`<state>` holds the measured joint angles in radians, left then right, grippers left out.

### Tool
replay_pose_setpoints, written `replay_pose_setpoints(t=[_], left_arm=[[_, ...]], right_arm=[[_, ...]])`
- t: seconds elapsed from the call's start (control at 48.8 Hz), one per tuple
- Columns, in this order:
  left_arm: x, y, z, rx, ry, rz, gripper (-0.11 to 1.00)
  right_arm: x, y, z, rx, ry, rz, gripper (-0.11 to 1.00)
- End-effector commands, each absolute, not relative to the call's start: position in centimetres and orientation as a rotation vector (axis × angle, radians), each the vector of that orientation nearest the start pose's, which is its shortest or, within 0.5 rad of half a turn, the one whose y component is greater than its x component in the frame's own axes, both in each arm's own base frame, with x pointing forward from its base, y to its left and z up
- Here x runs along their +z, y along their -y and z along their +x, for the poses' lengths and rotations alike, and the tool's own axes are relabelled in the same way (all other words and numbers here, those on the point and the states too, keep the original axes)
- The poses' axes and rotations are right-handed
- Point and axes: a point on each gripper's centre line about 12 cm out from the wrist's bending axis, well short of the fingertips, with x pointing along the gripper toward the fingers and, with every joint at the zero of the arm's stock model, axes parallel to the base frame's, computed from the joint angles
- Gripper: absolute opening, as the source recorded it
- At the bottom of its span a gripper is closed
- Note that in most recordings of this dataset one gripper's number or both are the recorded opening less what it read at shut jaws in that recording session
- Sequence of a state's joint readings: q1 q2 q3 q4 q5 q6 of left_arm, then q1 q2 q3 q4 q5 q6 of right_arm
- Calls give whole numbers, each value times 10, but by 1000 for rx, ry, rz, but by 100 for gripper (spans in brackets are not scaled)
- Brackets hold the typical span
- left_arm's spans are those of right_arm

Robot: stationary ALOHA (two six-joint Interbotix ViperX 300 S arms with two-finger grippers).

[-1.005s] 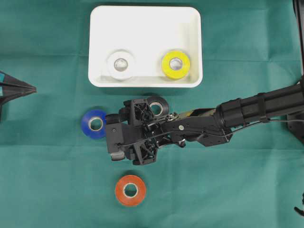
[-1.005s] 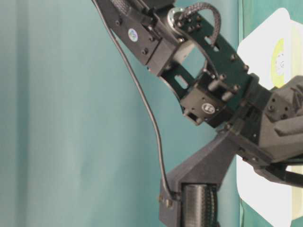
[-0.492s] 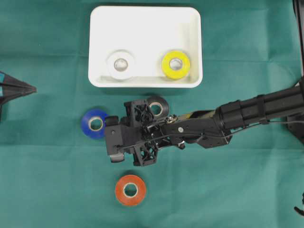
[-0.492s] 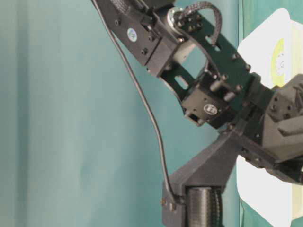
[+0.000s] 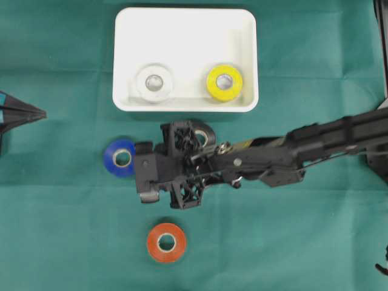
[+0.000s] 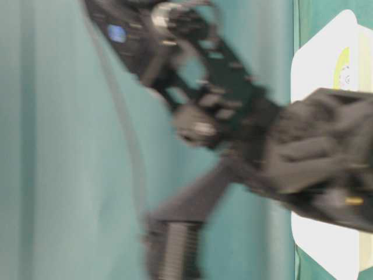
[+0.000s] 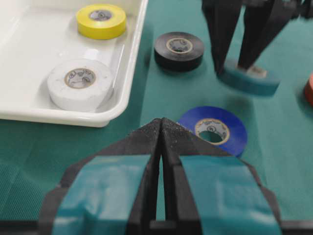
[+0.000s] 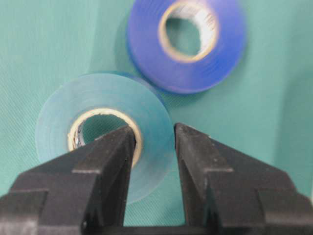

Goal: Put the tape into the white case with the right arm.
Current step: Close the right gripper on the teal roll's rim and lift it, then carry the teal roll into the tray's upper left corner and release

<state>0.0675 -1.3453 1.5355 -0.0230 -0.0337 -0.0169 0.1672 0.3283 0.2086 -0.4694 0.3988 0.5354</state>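
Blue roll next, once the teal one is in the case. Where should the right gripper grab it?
The blue tape roll lies flat with its core hole facing up. Probably best to come straight down, one finger in the hole, one outside, pinching the wall, as the right gripper holds the teal roll. Choose the wall away from the teal roll.

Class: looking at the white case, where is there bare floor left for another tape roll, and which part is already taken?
The white case is bare along its whole far half, and between the white roll and yellow roll. Its near edge is crowded, where both rolls sit.
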Motion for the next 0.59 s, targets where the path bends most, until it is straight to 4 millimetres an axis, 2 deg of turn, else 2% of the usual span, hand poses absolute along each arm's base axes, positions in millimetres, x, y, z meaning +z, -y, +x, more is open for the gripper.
replay_pose_setpoints(t=[0.0, 0.082, 0.308, 0.431, 0.574], left_arm=[[182, -10, 133, 74, -144, -46, 0], [182, -10, 133, 74, -144, -45, 0], [183, -10, 133, 74, -141, -46, 0], [182, -10, 133, 74, -144, -46, 0], [182, -10, 133, 74, -144, -46, 0]], right_arm=[[193, -59, 481, -57, -796, -43, 0], [200, -57, 479, -67, -791, -40, 0], [201, -43, 481, -92, -786, -29, 0], [202, -21, 483, -130, -778, -9, 0], [206, 17, 486, -199, -758, 20, 0]])
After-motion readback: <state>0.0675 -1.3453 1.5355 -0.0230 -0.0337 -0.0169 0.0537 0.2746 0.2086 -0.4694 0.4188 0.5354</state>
